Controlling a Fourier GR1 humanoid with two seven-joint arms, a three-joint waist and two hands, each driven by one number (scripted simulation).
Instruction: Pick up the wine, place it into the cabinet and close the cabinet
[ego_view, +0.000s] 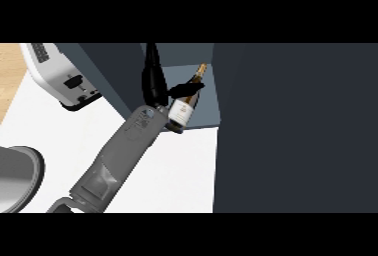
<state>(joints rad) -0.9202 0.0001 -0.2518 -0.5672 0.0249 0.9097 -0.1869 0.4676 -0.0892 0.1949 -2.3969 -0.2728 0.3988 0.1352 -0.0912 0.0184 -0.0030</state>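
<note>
One white desk (170, 165) fills the lower left, with a strip of wood-coloured surface beyond its left edge. A white toaster (63, 75) stands left of the dark cabinet (295, 130), and a grey metal cylinder (18, 177) sits at the desk's left edge. The wine bottle (184, 102) has a pale label; its writing is too small to read. One grey forearm reaches up to the cabinet's open compartment, its black robot hand (159, 82) curled around the bottle, which tilts inside that opening.
</note>
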